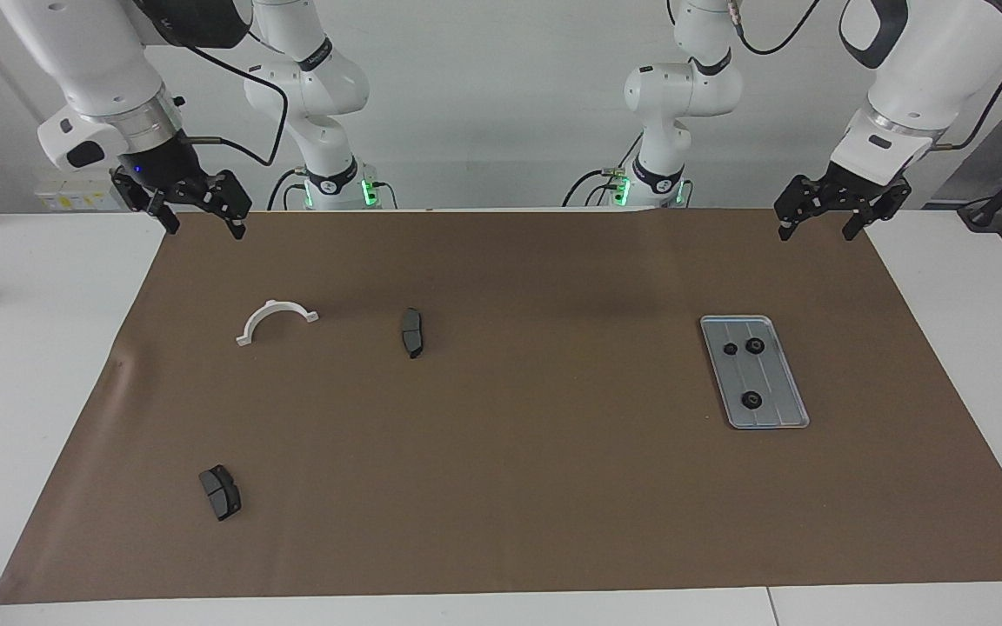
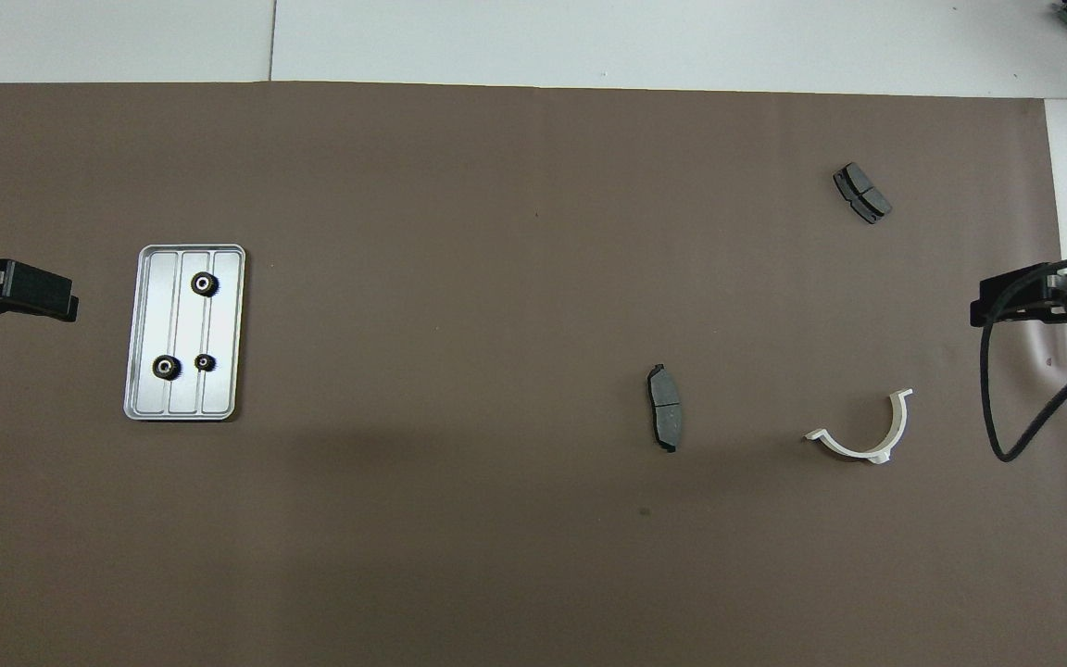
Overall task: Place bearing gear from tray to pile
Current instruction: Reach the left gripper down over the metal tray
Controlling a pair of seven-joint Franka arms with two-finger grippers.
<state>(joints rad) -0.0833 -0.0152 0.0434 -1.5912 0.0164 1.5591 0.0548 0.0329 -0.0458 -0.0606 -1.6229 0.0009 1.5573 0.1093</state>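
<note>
Evidently nothing had yet been picked up. The left tool (image 1: 841,209) was held raised over the edge of the brown mat (image 1: 518,487), its fingers spread apart and empty, and the tray (image 1: 786,409) lay on the desk (image 1: 23,391) below and ahead of it, within easy reach of that arm. Three small black gears (image 1: 754,346) were seen lying flat inside the tray, two close together at the end nearer the tool and one apart at the other end. The right tool (image 1: 202,209) was likewise held raised, spread and empty, at the other end of the mat, waiting. Below it lay a white curved bracket (image 1: 275,318) and two dark pads (image 1: 412,332), where no pile of gears could be made out.
</note>
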